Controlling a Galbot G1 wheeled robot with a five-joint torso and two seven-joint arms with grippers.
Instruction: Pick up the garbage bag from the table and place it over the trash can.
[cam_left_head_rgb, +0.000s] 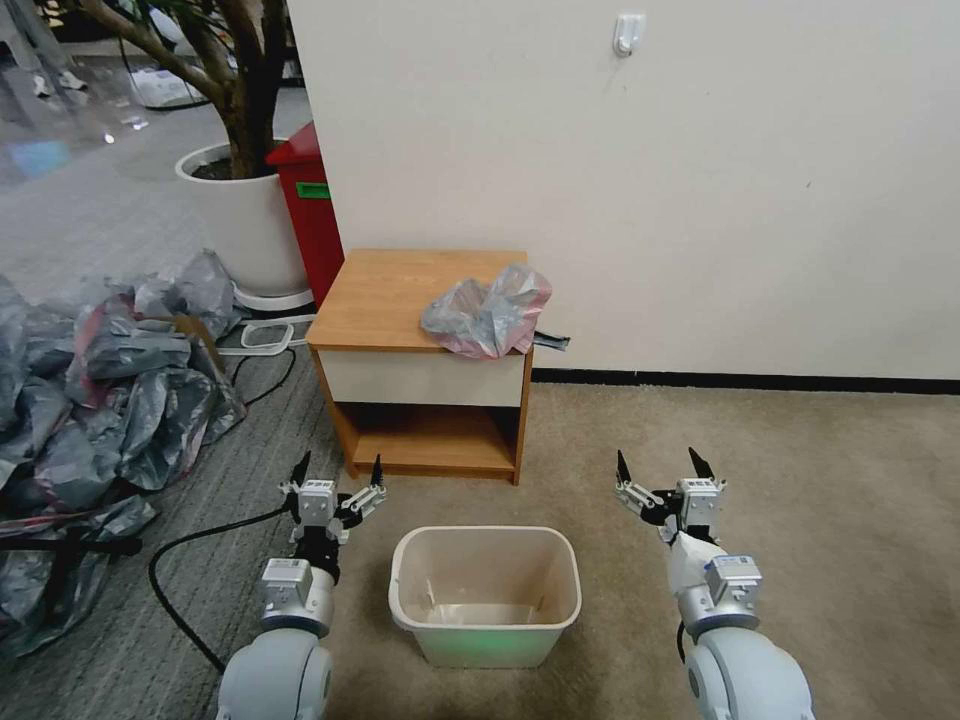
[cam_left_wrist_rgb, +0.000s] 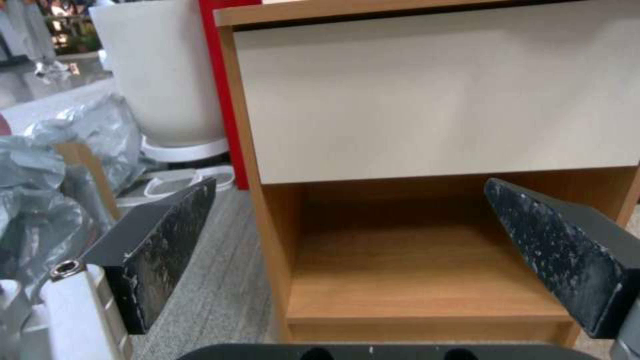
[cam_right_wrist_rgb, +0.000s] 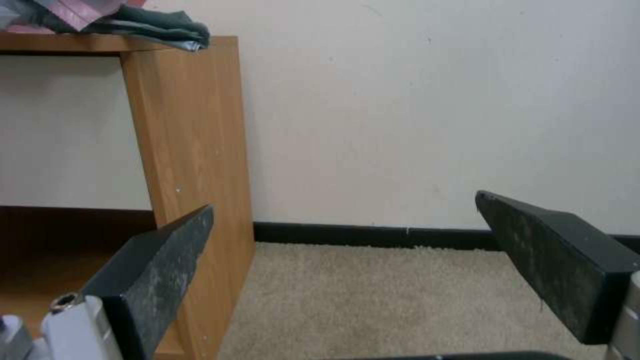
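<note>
The garbage bag (cam_left_head_rgb: 488, 310) lies crumpled on the front right corner of the counter (cam_left_head_rgb: 390, 295), a dark tail hanging over the right edge by the wall. The trash can (cam_left_head_rgb: 485, 592) stands on the carpet just in front of the counter, between the two arms. The left hand (cam_left_head_rgb: 337, 474) hovers low beside the can's left side, fingers spread wide, holding nothing, facing the counter's open lower shelf (cam_left_wrist_rgb: 413, 280). The right hand (cam_left_head_rgb: 662, 468) hovers right of the can, equally wide open and empty, touching nothing.
</note>
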